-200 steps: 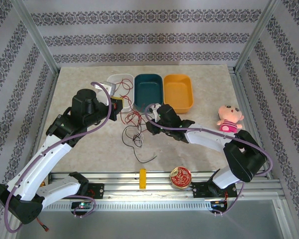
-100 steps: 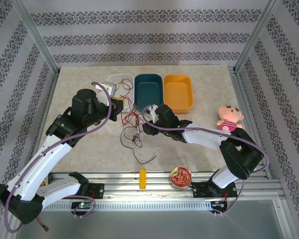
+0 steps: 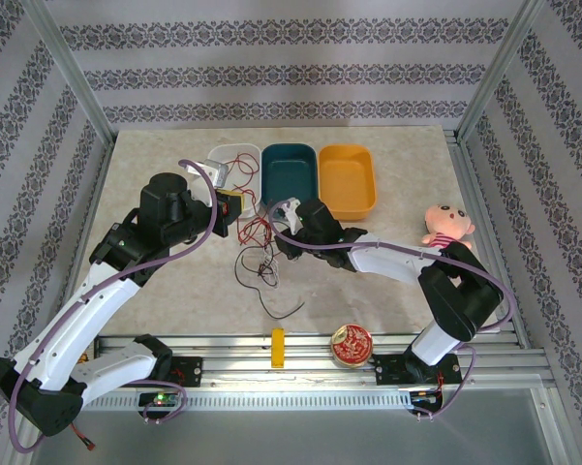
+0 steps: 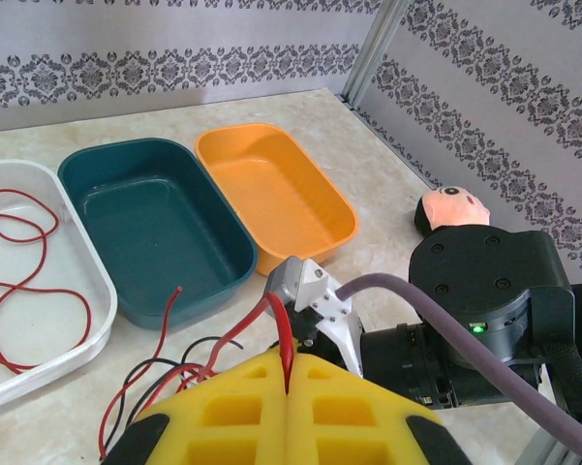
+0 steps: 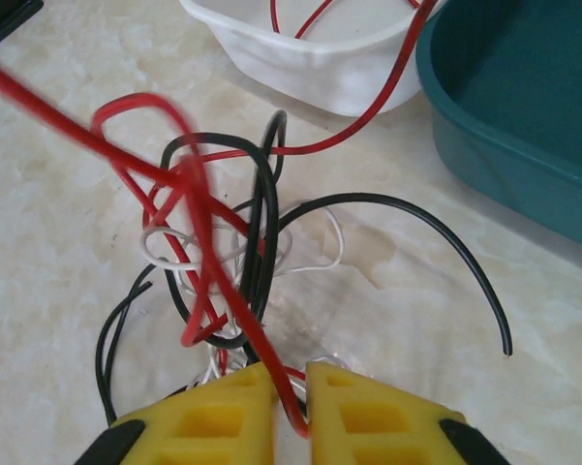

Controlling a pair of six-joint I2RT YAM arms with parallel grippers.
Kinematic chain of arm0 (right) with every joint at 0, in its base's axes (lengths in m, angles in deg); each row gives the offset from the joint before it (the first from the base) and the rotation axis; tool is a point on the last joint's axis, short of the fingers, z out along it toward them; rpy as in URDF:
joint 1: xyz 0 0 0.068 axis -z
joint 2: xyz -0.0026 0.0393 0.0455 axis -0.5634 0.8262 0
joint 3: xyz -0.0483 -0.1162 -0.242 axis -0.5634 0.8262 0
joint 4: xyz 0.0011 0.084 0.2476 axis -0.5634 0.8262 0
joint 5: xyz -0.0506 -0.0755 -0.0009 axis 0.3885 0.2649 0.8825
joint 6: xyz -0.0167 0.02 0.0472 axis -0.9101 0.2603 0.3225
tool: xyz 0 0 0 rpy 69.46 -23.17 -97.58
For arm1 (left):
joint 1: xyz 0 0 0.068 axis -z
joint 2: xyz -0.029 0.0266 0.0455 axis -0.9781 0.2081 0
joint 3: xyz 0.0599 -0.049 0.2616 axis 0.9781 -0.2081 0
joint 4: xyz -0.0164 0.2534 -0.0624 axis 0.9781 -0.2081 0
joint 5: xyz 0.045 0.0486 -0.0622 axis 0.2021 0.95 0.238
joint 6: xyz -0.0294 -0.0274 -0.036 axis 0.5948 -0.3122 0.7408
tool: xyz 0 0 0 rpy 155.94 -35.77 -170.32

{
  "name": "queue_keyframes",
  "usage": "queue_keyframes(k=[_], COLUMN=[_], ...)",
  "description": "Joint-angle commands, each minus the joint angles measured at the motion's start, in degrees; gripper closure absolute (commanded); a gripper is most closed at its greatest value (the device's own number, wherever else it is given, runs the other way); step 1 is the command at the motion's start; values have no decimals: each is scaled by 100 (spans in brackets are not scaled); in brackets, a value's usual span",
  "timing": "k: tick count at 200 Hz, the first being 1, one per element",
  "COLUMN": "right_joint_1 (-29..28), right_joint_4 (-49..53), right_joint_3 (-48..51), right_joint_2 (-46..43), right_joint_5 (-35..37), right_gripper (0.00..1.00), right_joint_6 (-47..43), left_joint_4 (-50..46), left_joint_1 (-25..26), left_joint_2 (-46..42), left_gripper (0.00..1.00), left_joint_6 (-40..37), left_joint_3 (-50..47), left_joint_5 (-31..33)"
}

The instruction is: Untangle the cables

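**At the middle of the table, left gripper nipped onto red wire, right gripper closing on it**

In the lower centre of the left wrist view, we see the left gripper [image 4: 289, 366] with its yellow ribbed fingers pressed together. They are clamped on a red cable [image 4: 280, 325] that rises thin and slack from the seam between them.

At the bottom of the right wrist view, the right gripper [image 5: 291, 383] has its fingers drawn almost together. Only a narrow slit is left, and a red strand [image 5: 77, 131] runs down into it from the upper left of the frame, not yet pinched there.

The cables [image 5: 262, 232] are thin, glossy and round: red, black and white loops crossing one another in a loose knot. The knot lies on the pale marbled table [image 5: 416, 320] just above the right fingertips, in the centre of that frame. One black end curves off alone to the right.

In the overhead view, we find the tangle left of centre, below the left gripper and touching the right gripper's tip.

A smooth white plastic tray [image 5: 310, 77] with rounded corners sits beyond the knot, with red wire lying in it. A teal tray [image 5: 523, 145] stands beside it, and an orange tray [image 4: 271, 194] beside that.
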Motion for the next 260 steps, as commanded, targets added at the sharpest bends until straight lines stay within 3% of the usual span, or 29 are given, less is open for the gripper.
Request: queue_keyframes(k=[1, 51, 98, 131, 172, 218, 260], right_joint_1=[-21, 177, 694, 1052, 1344, 1764, 2058], right_joint_4=[8, 350, 762, 985, 1345, 2177, 2887], right_joint_3=[-86, 433, 1116, 1554, 1899, 2074, 1735], right_joint_2=[29, -649, -1565, -2163, -2926, -4011, -4889], right_joint_5=[210, 1006, 1523, 1616, 1750, 2407, 2309], right_gripper=[96, 100, 100, 100, 100, 100, 100], right_joint_6=[-10, 294, 774, 1108, 1279, 1472, 1411], left_joint_4=[185, -847, -1517, -2148, -2237, -2360, -2087], left_joint_1=[-85, -243, -527, -727, -1071, -1279, -1314], left_joint_2=[-128, -323, -636, -636, -714, -688, -788], left_gripper=[100, 100, 100, 100, 100, 100, 100], left_joint_6=[-66, -220, -46, 74, 103, -31, -53], left_joint_3=[-40, 110, -245, -428, -569, -624, -795], left_joint_5=[15, 1427, 1891, 2599, 2625, 2923, 2359])
